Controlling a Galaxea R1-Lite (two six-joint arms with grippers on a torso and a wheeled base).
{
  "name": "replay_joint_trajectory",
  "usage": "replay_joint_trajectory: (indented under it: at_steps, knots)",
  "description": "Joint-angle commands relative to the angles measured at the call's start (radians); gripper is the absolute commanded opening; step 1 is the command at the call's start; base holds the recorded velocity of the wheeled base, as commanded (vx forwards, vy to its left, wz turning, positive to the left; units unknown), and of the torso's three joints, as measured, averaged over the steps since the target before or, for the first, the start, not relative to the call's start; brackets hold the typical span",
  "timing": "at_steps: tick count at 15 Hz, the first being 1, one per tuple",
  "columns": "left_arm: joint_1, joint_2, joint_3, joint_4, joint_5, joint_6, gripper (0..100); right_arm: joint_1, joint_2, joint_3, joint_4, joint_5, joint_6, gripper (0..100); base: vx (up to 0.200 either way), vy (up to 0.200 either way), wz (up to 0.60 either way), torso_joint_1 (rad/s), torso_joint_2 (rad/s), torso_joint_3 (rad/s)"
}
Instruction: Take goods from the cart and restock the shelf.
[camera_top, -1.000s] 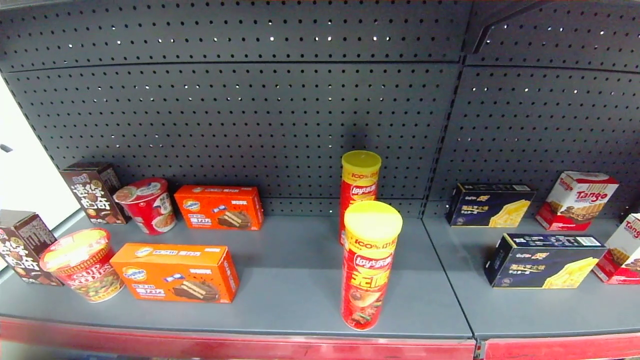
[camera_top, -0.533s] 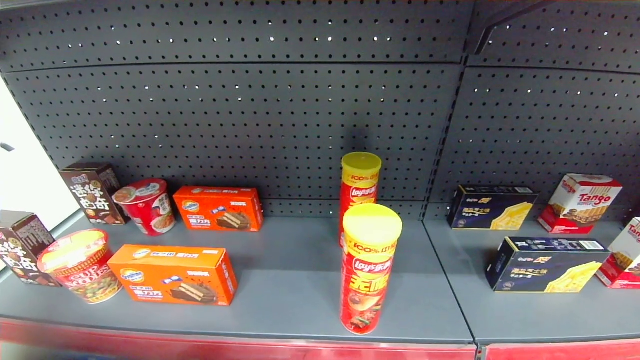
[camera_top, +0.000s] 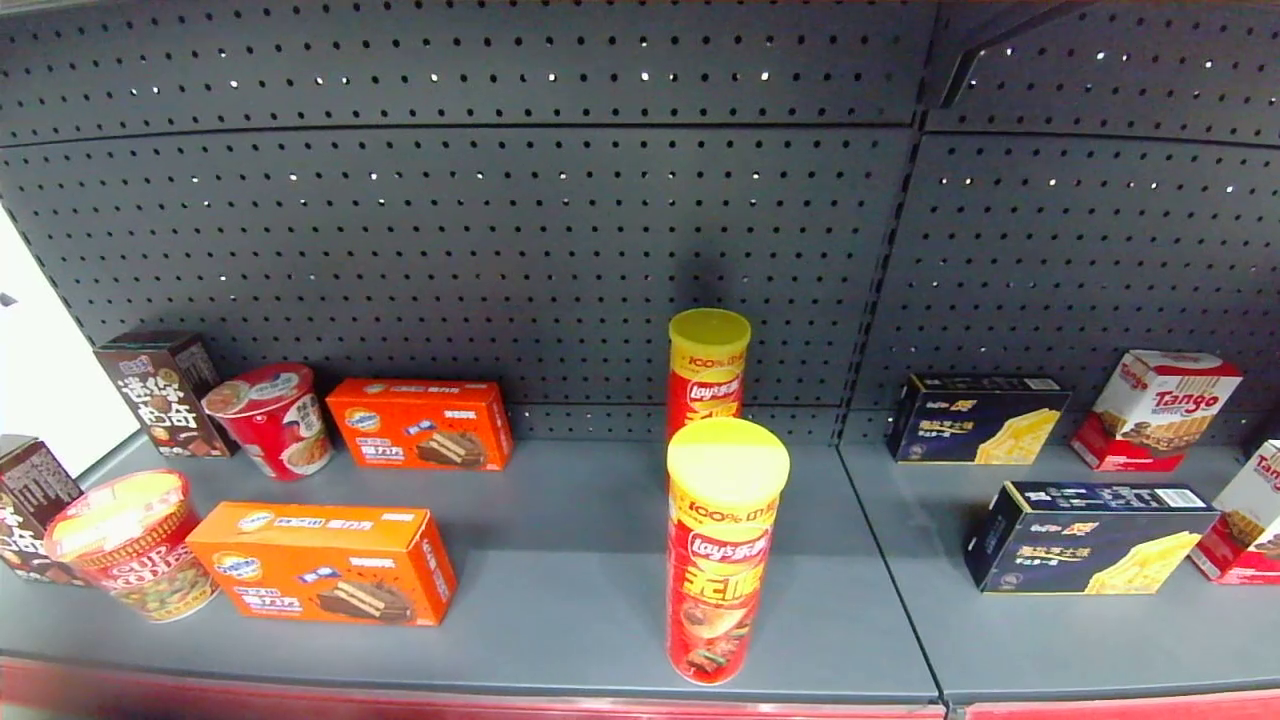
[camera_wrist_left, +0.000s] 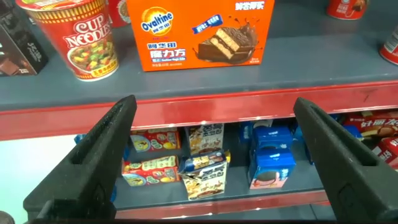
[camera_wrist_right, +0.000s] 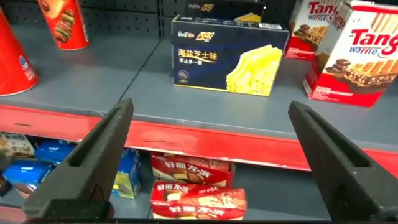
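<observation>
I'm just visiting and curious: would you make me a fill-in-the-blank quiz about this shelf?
The front chip can has a ____ lid.
Left of it lie ____ orange boxes.
The dark blue boxes lie to its ____.
The left fingers and right fingers are ____, holding nothing.
Missing: yellow; two; right; open.

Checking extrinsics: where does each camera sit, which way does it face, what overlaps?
Head view: on the head, looking forward and down at the shelf.
Left wrist view: behind the open left hand, facing the front orange box and shelf edge.
Right wrist view: behind the open right hand, facing the front dark blue box.
Shared: both boxes show in the head view too.
</observation>
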Motion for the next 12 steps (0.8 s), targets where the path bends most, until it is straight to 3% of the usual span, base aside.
replay_joint_trajectory:
  at_steps: [1, 4, 5, 6, 9, 12]
  knots:
    - [0.000, 0.002, 0.000, 0.000, 0.001, -0.001, 100, 0.000, 0.003, 0.000, -0.002, 0.000, 0.003, 100, 0.000, 0.000, 0.00, 0.000, 0.00, 0.000]
    - [0.001, 0.002, 0.000, 0.000, 0.001, 0.001, 100, 0.002, 0.003, -0.008, -0.002, -0.135, -0.002, 100, 0.000, 0.000, 0.00, 0.000, 0.00, 0.000]
    - [0.000, 0.002, 0.000, 0.000, 0.001, 0.001, 100, 0.003, 0.001, -0.003, -0.002, -0.113, -0.003, 100, 0.000, 0.000, 0.00, 0.000, 0.00, 0.000]
    - [0.001, 0.002, 0.000, 0.000, 0.001, 0.001, 100, 0.002, 0.001, -0.003, 0.010, -0.023, 0.000, 100, 0.000, 0.000, 0.00, 0.000, 0.00, 0.000]
    - [0.000, 0.002, 0.000, 0.000, -0.001, 0.002, 100, -0.003, 0.012, -0.006, 0.052, -0.182, 0.107, 100, 0.000, 0.000, 0.00, 0.000, 0.00, 0.000]
    - [0.001, 0.002, 0.000, 0.001, 0.015, -0.002, 100, 0.002, 0.004, 0.003, 0.055, -0.093, 0.035, 100, 0.000, 0.000, 0.00, 0.000, 0.00, 0.000]
